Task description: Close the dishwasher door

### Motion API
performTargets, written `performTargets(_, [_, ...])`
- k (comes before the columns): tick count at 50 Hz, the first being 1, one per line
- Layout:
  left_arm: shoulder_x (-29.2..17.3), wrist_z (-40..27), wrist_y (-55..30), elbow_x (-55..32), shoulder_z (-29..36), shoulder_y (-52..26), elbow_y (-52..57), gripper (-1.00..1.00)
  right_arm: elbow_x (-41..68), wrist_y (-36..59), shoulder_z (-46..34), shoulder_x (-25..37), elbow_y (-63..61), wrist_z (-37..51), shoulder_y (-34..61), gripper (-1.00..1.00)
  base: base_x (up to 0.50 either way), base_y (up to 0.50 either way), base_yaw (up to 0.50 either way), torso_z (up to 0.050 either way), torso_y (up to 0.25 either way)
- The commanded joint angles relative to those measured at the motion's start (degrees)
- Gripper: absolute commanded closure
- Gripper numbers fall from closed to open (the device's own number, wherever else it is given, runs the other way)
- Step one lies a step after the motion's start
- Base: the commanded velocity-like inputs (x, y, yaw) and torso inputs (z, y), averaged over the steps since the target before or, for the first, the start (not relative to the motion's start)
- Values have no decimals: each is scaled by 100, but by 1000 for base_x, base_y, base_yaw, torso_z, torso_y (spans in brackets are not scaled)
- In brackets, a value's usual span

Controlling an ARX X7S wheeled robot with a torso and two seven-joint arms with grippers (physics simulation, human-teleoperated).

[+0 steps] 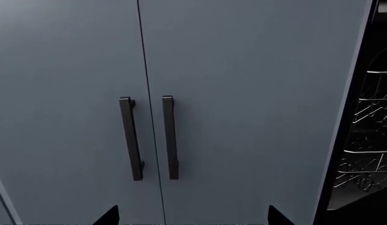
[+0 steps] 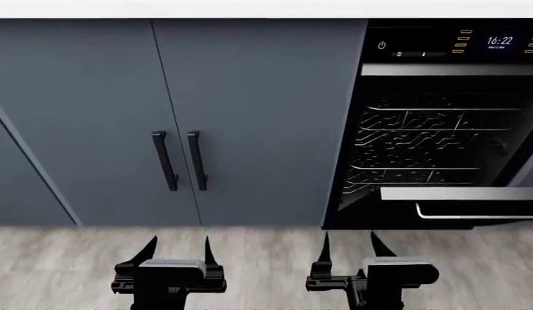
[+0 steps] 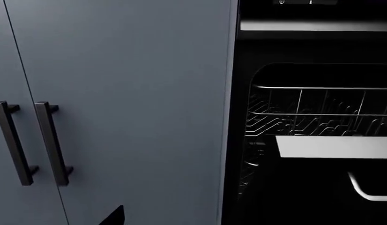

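Observation:
The dishwasher door [image 2: 456, 223] is a glossy black panel at the right, tilted outward and partly open. Its brushed silver top edge [image 2: 460, 193] sits below the exposed wire racks [image 2: 421, 145], with the silver bar handle [image 2: 477, 214] just beneath. In the right wrist view the same door [image 3: 306, 197] shows its silver edge [image 3: 334, 146] and handle [image 3: 368, 190]. My left gripper [image 2: 179, 248] is open and low, in front of the cabinet doors. My right gripper [image 2: 350, 248] is open and empty, near the dishwasher's left edge and short of the door. In the right wrist view only one fingertip [image 3: 114, 216] shows.
Two blue-grey cabinet doors [image 2: 249, 116] with short black vertical handles [image 2: 181, 160] fill the left and middle. The left wrist view faces these handles [image 1: 150, 138] with my left gripper [image 1: 193, 218] open below them. Pale wood floor [image 2: 266, 245] runs under both arms. A control panel with a clock [image 2: 499, 41] tops the dishwasher.

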Motion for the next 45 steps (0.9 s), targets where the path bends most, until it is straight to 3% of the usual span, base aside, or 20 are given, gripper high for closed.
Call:
performTargets(1, [-33, -37, 5, -39, 53, -8, -9, -100, 20, -20, -51, 38, 18, 45, 12, -100, 0, 0, 0, -50, -12])
performTargets(45, [-154, -175, 35, -157, 212, -33, -31, -100, 108, -72, -223, 145, 78, 189, 44, -100, 0, 0, 0, -50, -9])
